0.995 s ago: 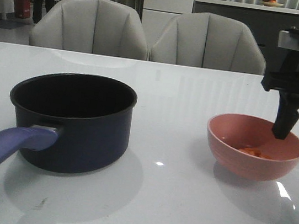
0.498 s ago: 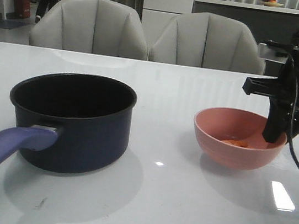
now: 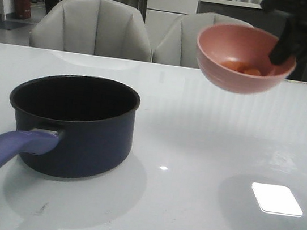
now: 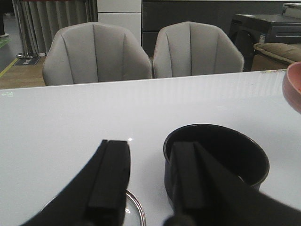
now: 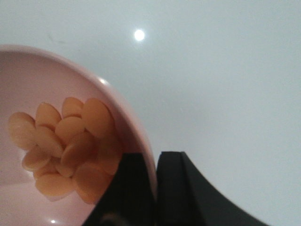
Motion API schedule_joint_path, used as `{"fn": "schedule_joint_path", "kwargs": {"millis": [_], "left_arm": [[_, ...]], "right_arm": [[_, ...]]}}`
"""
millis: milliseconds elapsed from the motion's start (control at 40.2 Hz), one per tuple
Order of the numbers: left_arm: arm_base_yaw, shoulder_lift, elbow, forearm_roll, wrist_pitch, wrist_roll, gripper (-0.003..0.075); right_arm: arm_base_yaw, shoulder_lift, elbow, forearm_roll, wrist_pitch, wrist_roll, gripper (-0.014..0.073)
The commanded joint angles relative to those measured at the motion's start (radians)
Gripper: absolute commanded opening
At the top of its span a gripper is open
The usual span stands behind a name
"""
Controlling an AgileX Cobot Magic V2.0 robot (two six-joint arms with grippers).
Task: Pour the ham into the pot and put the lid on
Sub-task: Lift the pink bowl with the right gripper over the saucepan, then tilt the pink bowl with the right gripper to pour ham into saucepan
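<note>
Right gripper (image 5: 155, 188): clamped on pink bowl (image 3: 243, 58) rim, bowl aloft, tilted | left gripper (image 4: 150, 181): jaws apart, empty | table (image 3: 205, 151): white | pot (image 3: 72, 123): on table, well left of bowl | lid (image 4: 134, 214): flat beside pot | ham (image 5: 68, 148): orange slices heaped inside bowl

A glossy white bench (image 3: 197, 212) filled the foreground, with a bright rectangular glare patch (image 3: 276, 199) on it. Behind the bench stood two pale grey upholstered chairs (image 3: 94, 26) side by side. Beyond the chairs, a white cabinet (image 3: 172, 0) rose between them, with a dark counter (image 3: 237, 9) to its right. Left of the cabinet, a red bin (image 3: 22, 4) sat on the floor.
</note>
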Motion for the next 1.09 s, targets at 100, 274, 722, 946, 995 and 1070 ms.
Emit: {"fn": "schedule_joint_path", "kwargs": {"millis": [100,274,722,946,995,1070], "left_arm": [[-0.007,0.013,-0.029,-0.004,-0.082,0.0,0.0281],[-0.007,0.013,-0.029,-0.004,-0.082,0.0,0.0281],[-0.007,0.013,-0.029,-0.004,-0.082,0.0,0.0281],[-0.007,0.013,-0.029,-0.004,-0.082,0.0,0.0281],[-0.007,0.013,-0.029,-0.004,-0.082,0.0,0.0281],[-0.007,0.013,-0.029,-0.004,-0.082,0.0,0.0281]], "right_arm": [[0.153,-0.086,-0.038,0.014,-0.231,-0.087,0.0137],[0.301,-0.059,-0.038,-0.117,-0.411,-0.087,0.0137],[0.441,0.09,-0.036,-0.237,-0.911,-0.144,0.0137],[0.463,0.145,0.022,-0.237,-1.222,-0.276,0.0137],[0.464,0.147,0.055,-0.237,-1.31,-0.301,0.0137],[0.466,0.156,0.102,-0.237,-1.441,-0.336,0.0137]]}}
